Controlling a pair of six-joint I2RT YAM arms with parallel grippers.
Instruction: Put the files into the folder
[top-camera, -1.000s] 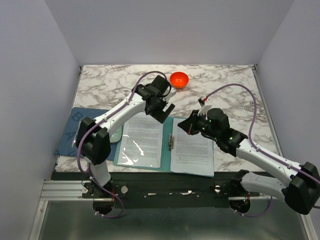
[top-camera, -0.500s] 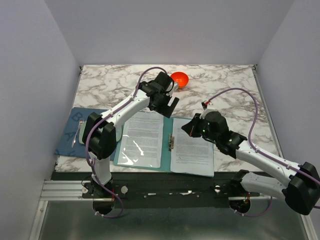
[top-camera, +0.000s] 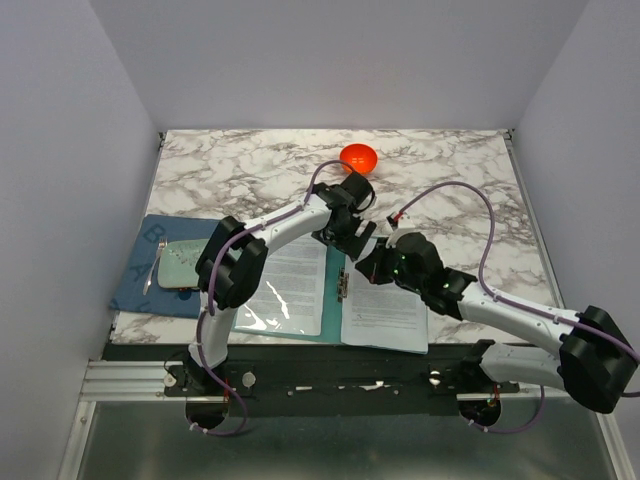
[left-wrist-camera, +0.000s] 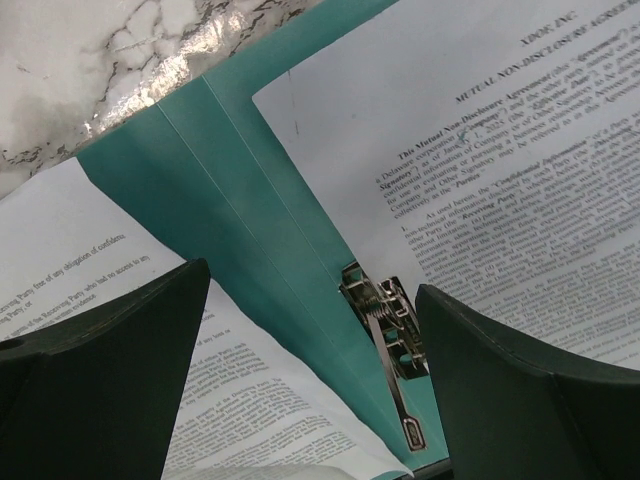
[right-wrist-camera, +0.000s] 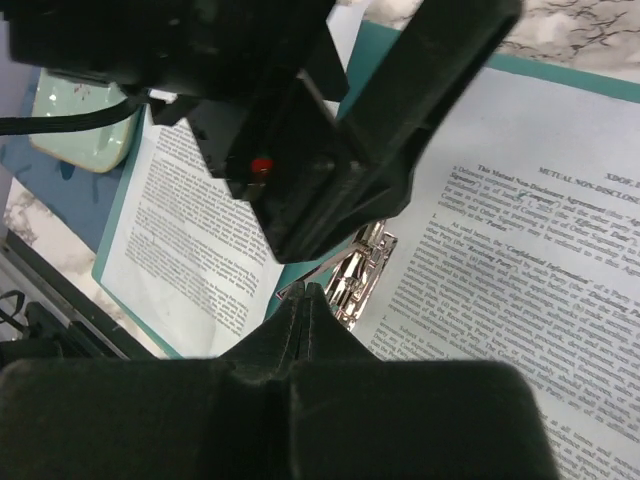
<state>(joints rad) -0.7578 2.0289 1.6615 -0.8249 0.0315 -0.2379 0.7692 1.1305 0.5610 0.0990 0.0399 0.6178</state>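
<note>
The teal folder (top-camera: 334, 318) lies open near the table's front edge. One printed sheet of the files (top-camera: 285, 280) rests on its left half under a glossy pocket, and another sheet (top-camera: 385, 300) lies on its right half. My left gripper (top-camera: 350, 245) hovers open just above the spine's far end, its fingers (left-wrist-camera: 100, 380) behind the metal clip (left-wrist-camera: 385, 320) and touching nothing. My right gripper (top-camera: 366, 270) is shut and empty. Its tips (right-wrist-camera: 307, 292) point at the clip (right-wrist-camera: 360, 275) from the right, just under the left gripper's body.
An orange bowl (top-camera: 358, 158) sits at the back of the marble table. A dark blue mat (top-camera: 140, 270) at the left carries a pale mint plate (top-camera: 183, 262) and a slim utensil (top-camera: 152, 270). The two grippers are crowded together over the folder's spine.
My left gripper has swung from behind the folder's far edge forward and right, down over the spine. The right gripper has moved down toward the clip.
</note>
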